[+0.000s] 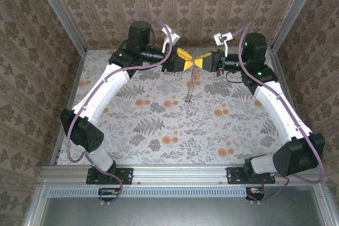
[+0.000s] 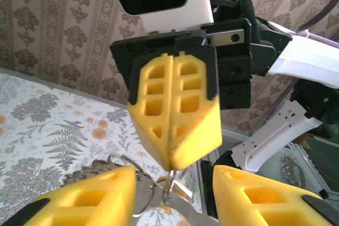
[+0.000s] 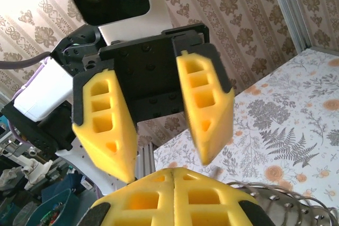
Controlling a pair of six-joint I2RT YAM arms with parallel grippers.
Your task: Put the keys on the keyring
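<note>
The two grippers meet tip to tip above the back of the table. My right gripper (image 2: 172,162) is shut, and thin silvery wire of the keyring (image 2: 168,179) sticks out under its tip. From there the keyring's chain (image 1: 189,86) hangs down in the air above the floral table cover (image 1: 159,125). My left gripper (image 2: 172,186) is open, one yellow finger on each side of the right gripper's tip, and its fingers (image 3: 103,125) stand well apart in the right wrist view. A stretch of chain (image 3: 280,199) shows beside my right gripper (image 3: 177,172). The keys show below the right gripper's tip.
Wallpapered walls close in the table at the back and on both sides, with metal posts (image 1: 63,17) at the corners. Both arms (image 1: 106,86) reach in from the near rail (image 1: 175,173). Purple cables (image 1: 71,146) loop along each arm.
</note>
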